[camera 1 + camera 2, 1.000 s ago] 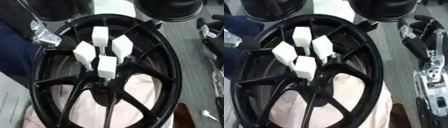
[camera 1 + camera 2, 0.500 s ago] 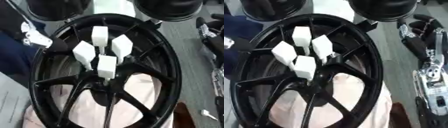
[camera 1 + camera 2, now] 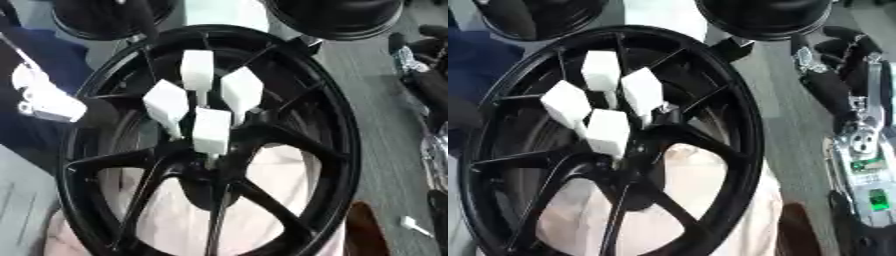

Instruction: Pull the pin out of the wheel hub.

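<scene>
A big black spoked wheel hub (image 3: 337, 150) lies flat and fills both views. Several white pins with blocky heads stand close together near its centre, the nearest pin (image 3: 212, 131) just above the middle boss. My left hand (image 3: 44, 99) shows only as a blurred silver-white shape at the hub's left rim, well apart from the pins. My right hand (image 3: 831, 60) is a black shape with silver parts beyond the hub's upper right rim, and its arm (image 3: 859, 150) runs down the right edge. Neither hand touches a pin.
Two more black wheels (image 3: 337, 17) (image 3: 101, 20) lie at the top. A pinkish cloth (image 3: 710, 175) shows under the spokes, and dark blue fabric (image 3: 52, 50) lies at the left. A small white piece (image 3: 411, 224) lies on the grey floor at lower right.
My left hand has slid left and down along the hub's left rim, away from the top. The pins and the right arm stay where they were.
</scene>
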You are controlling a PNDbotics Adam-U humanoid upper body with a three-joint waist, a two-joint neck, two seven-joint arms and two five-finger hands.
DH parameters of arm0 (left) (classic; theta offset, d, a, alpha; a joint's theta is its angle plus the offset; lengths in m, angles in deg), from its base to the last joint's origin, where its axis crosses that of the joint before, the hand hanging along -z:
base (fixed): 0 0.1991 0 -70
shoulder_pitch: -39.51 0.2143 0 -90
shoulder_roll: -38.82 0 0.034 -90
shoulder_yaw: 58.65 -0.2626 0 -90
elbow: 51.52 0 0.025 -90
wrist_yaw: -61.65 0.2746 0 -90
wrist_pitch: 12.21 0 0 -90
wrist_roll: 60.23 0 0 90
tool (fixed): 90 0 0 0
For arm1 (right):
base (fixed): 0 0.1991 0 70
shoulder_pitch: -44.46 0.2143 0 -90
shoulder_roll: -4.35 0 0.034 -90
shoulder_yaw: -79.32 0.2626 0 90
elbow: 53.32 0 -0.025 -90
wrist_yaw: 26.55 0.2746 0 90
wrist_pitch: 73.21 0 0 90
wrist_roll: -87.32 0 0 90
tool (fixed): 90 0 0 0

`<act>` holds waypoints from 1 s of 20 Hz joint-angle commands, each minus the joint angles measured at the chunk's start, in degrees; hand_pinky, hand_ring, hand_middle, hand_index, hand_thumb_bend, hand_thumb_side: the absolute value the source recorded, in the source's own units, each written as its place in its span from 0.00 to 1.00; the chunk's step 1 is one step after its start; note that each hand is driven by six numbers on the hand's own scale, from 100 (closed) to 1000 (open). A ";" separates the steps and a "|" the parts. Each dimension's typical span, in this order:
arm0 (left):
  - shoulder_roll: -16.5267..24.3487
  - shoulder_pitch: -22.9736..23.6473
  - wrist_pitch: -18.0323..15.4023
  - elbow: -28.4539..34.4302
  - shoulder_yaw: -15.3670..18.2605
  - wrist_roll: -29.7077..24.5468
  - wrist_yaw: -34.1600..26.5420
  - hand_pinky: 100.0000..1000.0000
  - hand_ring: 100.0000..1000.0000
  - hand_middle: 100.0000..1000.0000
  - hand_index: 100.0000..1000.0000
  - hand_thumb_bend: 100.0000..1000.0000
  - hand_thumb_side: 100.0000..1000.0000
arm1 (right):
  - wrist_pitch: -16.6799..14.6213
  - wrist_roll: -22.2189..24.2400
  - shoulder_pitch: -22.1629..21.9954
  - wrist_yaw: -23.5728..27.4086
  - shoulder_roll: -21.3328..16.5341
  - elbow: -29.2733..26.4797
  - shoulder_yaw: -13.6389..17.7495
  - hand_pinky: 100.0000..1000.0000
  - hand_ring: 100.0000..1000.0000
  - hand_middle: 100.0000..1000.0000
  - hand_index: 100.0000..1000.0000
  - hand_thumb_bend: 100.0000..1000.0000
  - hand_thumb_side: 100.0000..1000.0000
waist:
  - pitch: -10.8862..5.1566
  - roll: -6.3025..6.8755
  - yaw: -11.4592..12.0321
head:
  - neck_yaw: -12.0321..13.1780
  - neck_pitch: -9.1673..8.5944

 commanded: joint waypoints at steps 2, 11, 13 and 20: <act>1.98 -0.58 1.41 0.80 -0.74 0.07 -0.77 0.77 0.76 0.80 0.86 0.42 0.39 | -0.01 0.23 0.71 0.30 -1.34 -1.08 -0.15 0.78 0.69 0.47 0.65 0.39 0.17 | -1.17 -0.06 -0.11 | -0.18 0.03; 1.20 -0.59 3.55 1.02 -1.68 0.07 -1.77 0.75 0.72 0.78 0.85 0.41 0.37 | 0.01 0.34 0.76 0.39 -1.28 -1.06 -0.30 0.78 0.70 0.47 0.65 0.39 0.17 | -1.14 -0.17 -0.21 | -0.03 0.17; 1.14 -0.57 3.88 1.28 -1.60 0.07 -1.58 0.76 0.72 0.76 0.84 0.41 0.35 | 0.01 0.37 0.77 0.39 -1.27 -1.06 -0.34 0.78 0.70 0.47 0.65 0.39 0.17 | -1.14 -0.18 -0.22 | -0.04 0.19; 1.81 -0.66 3.65 3.47 -0.84 2.27 1.82 0.77 0.76 0.78 0.84 0.39 0.21 | 0.04 0.67 0.80 0.40 -1.28 -0.99 -0.65 0.78 0.70 0.47 0.65 0.39 0.18 | -1.10 -0.20 -0.28 | -0.10 0.09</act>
